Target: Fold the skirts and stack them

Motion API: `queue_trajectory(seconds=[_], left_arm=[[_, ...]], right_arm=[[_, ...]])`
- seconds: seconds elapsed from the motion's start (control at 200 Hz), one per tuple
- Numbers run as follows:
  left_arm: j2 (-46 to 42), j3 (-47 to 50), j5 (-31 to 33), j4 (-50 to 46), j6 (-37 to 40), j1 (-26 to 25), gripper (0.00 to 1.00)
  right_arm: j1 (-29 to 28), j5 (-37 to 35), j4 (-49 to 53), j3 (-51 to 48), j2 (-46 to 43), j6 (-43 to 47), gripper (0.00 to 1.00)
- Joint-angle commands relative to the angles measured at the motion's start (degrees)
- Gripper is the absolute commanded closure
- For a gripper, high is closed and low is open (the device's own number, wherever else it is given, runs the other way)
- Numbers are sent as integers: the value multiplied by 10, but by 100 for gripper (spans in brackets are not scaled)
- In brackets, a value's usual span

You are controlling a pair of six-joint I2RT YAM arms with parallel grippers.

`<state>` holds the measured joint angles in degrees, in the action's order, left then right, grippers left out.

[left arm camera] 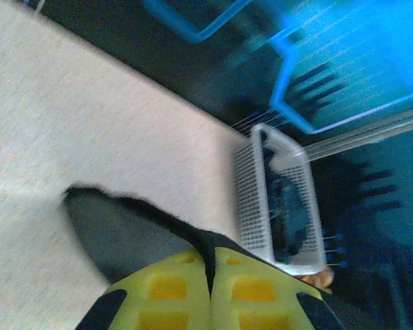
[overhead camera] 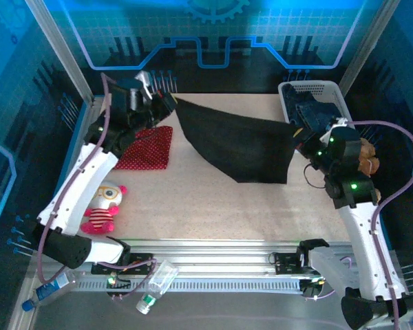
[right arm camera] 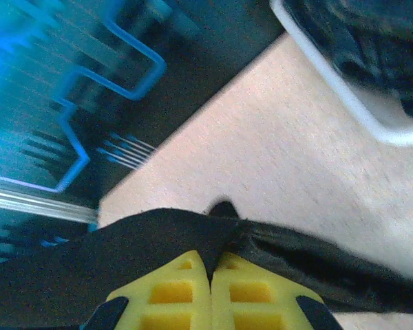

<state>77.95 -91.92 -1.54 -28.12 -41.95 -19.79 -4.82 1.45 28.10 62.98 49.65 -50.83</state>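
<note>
The black skirt [overhead camera: 237,141] hangs stretched between both grippers above the middle of the table. My left gripper [overhead camera: 171,103] is shut on its far left corner; in the left wrist view the black cloth [left arm camera: 208,242] is pinched between the yellow fingers [left arm camera: 172,289]. My right gripper [overhead camera: 297,130] is shut on the right corner, black cloth [right arm camera: 158,240] clamped between its yellow fingers [right arm camera: 255,289]. The red dotted skirt [overhead camera: 148,148] lies folded at the left of the table. Dark blue denim skirts [overhead camera: 310,110] lie in the white basket [overhead camera: 308,88].
A pink-and-white plush doll [overhead camera: 104,206] lies by the left arm near the front. A brown teddy bear [overhead camera: 367,157] sits behind the right arm. Plastic bottles [overhead camera: 155,285] lie on the front rail. The basket [left arm camera: 255,199] stands at the back right corner.
</note>
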Motion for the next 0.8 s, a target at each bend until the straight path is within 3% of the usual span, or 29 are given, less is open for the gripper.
queue_trajectory(seconds=[0.0,0.13,0.325,0.585,0.685,0.795], left_arm=[[22,-53,5,-7,75,-3,100],[68,-87,45,59,124,2,100],[176,-188,34,146,152,47,100],[273,-380,17,94,226,66,100],[238,-324,7,85,227,65,100],[158,-139,-5,114,191,59,100]], right_arm=[[6,-23,-66,17,27,28,100],[11,-18,-174,49,102,56,100],[9,-7,-274,160,251,89,100],[31,27,-272,282,341,123,100],[40,70,-266,253,323,151,100],[43,133,-262,158,283,198,100]])
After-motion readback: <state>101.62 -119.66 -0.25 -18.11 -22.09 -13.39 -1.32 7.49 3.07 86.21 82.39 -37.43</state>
